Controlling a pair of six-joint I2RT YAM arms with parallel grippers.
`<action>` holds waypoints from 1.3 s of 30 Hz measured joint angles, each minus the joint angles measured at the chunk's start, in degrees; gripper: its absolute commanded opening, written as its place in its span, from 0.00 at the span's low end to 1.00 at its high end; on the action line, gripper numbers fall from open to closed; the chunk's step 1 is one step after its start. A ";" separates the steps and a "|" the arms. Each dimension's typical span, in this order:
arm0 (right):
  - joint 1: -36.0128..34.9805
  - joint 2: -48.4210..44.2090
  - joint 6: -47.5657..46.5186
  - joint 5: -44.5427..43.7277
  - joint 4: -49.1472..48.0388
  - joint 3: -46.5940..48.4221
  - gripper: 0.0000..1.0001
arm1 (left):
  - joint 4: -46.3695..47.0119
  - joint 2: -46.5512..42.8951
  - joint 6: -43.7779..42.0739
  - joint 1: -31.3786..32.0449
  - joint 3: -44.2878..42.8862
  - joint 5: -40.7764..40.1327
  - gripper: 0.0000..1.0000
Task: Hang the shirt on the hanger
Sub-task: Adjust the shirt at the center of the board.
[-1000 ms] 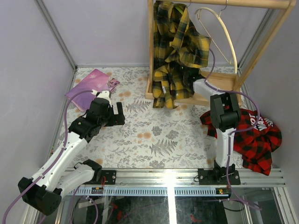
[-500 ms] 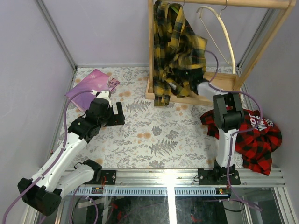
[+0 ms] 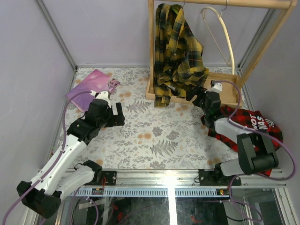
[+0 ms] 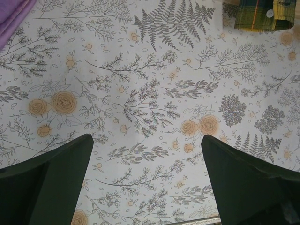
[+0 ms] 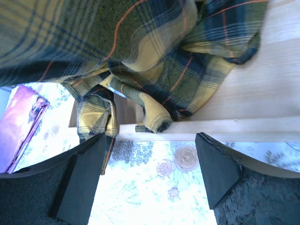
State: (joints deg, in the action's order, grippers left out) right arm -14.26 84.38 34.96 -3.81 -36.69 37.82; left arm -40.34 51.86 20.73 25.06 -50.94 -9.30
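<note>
Shirt [image 3: 178,56] hangs from the top rail of the wooden rack [image 3: 151,47], its lower folds resting on the rack's base. Just before those folds sits the right gripper [image 5: 151,140], jaws wide with nothing between them. Well apart, the left gripper [image 4: 147,140] hovers over the floral table [image 4: 150,93], jaws fully spread and empty. A cream hanger [image 3: 220,33] hangs beside the shirt.

Shirt [image 3: 178,51], yellow-and-black plaid flannel, hangs bunched from the top rail [image 3: 243,3] of the wooden rack [image 3: 151,47], lower folds resting on its base board [image 5: 272,84], one cuff drooping over the front edge; hanger hidden under the cloth.
</note>
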 measured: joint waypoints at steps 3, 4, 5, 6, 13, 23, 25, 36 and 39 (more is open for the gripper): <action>0.00 -6.95 -0.26 -1.88 2.21 -4.09 0.88 | 0.04 -1.55 0.02 0.00 0.31 -0.20 1.00; 0.00 -9.44 -0.59 -2.54 4.52 -4.83 0.88 | 0.04 -2.14 0.02 0.00 0.35 -0.15 1.00; 0.02 -11.17 -0.81 -2.78 6.19 -5.18 0.89 | 0.20 -2.58 0.02 0.00 0.35 -0.11 1.00; 0.02 -13.20 -1.11 -2.80 8.55 -5.29 0.91 | 0.44 -2.75 0.11 0.00 0.35 0.00 1.00; -1.22 -22.60 -1.84 0.63 16.81 -9.64 0.96 | 2.38 0.04 1.77 0.00 0.24 1.40 1.00; -18.58 -10.58 1.73 -4.35 10.49 -13.53 0.97 | 1.64 -2.12 0.15 0.00 -2.10 -2.03 1.00; -19.80 -5.95 2.47 -5.42 7.61 -11.91 0.97 | 1.18 -3.39 -0.39 0.00 -2.10 -3.02 1.00; -22.49 16.55 6.25 -13.11 -6.40 1.49 0.93 | 0.57 -7.56 -1.18 0.00 0.46 -5.20 1.00; -22.49 20.74 6.23 -14.69 -6.03 5.49 0.93 | 0.63 -8.00 -1.20 0.00 0.68 -5.22 1.00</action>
State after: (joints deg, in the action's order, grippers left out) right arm -36.75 105.12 41.19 -18.50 -42.72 43.31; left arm -39.70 43.86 19.53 25.06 -50.26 -14.52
